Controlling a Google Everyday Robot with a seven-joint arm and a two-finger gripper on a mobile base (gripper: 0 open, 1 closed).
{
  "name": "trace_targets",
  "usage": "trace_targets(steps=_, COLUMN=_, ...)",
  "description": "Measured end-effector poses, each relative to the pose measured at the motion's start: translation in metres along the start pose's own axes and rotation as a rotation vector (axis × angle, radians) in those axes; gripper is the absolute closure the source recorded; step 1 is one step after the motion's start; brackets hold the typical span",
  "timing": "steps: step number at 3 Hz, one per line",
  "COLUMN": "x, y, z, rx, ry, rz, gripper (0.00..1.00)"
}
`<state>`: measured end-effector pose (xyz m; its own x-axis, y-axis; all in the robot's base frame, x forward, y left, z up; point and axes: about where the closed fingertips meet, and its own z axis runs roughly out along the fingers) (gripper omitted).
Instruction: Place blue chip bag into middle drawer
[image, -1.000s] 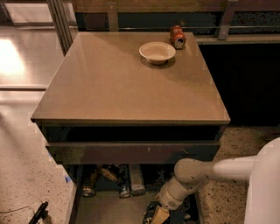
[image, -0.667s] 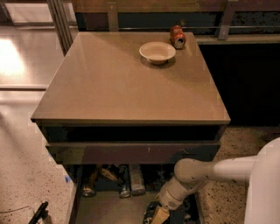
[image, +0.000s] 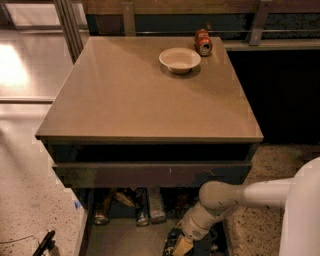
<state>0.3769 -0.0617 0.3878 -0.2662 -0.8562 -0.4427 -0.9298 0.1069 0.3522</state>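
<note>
The middle drawer is pulled out below the cabinet, with a grey-tan floor and dark side walls. My white arm reaches down from the right into its right front part. My gripper is low inside the drawer, near its floor at the bottom edge of the view. A dark, partly yellowish shape sits at the gripper. I cannot tell whether it is the blue chip bag, and no navy bag shows anywhere else.
Several cans and bottles lie along the back of the open drawer. A plain dark drawer front juts out above it. On the tan cabinet top stand a white bowl and a red soda can. A dark tool lies on the speckled floor at the left.
</note>
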Motion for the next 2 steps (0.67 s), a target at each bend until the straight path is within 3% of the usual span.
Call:
trace_targets(steps=1, x=0.0000, y=0.0000, z=0.0000, rx=0.000, ry=0.000, rz=0.000, gripper=0.05)
trace_targets(steps=2, x=0.0000, y=0.0001, z=0.0001, rx=0.000, ry=0.000, rz=0.000, gripper=0.00)
